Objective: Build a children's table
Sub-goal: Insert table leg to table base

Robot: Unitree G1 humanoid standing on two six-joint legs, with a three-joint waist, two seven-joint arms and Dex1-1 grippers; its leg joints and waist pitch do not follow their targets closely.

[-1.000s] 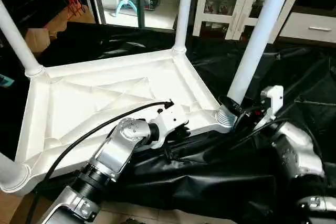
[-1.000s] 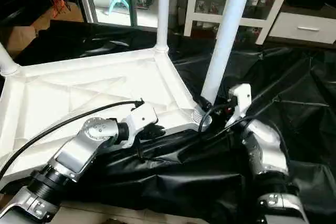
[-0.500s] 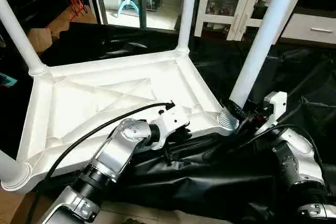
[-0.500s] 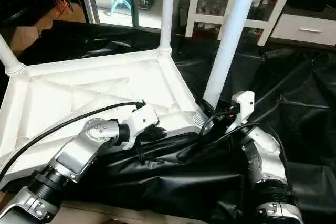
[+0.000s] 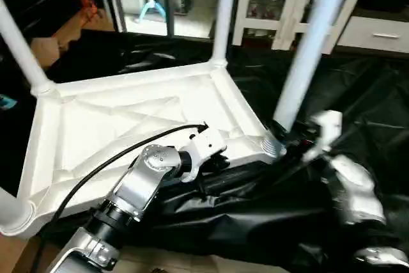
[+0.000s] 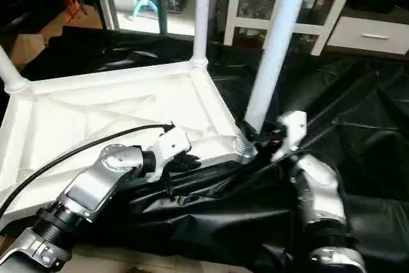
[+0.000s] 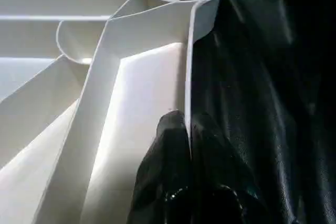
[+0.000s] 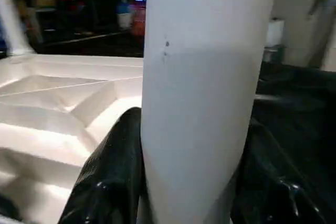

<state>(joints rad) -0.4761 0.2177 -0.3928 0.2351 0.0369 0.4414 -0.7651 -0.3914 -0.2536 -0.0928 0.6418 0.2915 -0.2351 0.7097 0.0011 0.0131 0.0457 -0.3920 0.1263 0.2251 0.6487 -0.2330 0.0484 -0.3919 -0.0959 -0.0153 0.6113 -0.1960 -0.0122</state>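
**Upturned tabletop, legs up; both grippers at the near right corner**

The tabletop (image 5: 128, 116) lies underside up on a black plastic sheet (image 6: 358, 113), its ribs crossing the shallow tray of the underside; the sheet is spread over the floor, bunched in folds along the tabletop's near edge. A leg stands in each corner socket: the near right leg (image 6: 271, 55) rises from a ribbed collar at the near right corner, leaning a little to the right; the far right leg (image 5: 223, 14) stands upright at the far right corner; the far left leg (image 5: 19, 46) slants out over the far left corner; the near left leg (image 5: 7, 212) shows as a stub at the near left corner.

The left gripper (image 7: 188, 129) is at the near edge of the tabletop, just left of the near right corner; its two black fingers (image 7: 163, 171) are pinched together on the thin upright rim of that edge, one on either side. A black cable loops from the silver left forearm over the ribs.

The right gripper (image 8: 191, 182) sits low at the near right leg, just above the collar; its fingers (image 8: 107, 177) stand part-way apart, one on each side of the tube, closed around it.

Behind the sheet: a white cabinet (image 6: 307, 11) with glass doors; a cardboard box (image 5: 48, 46) at the far left.
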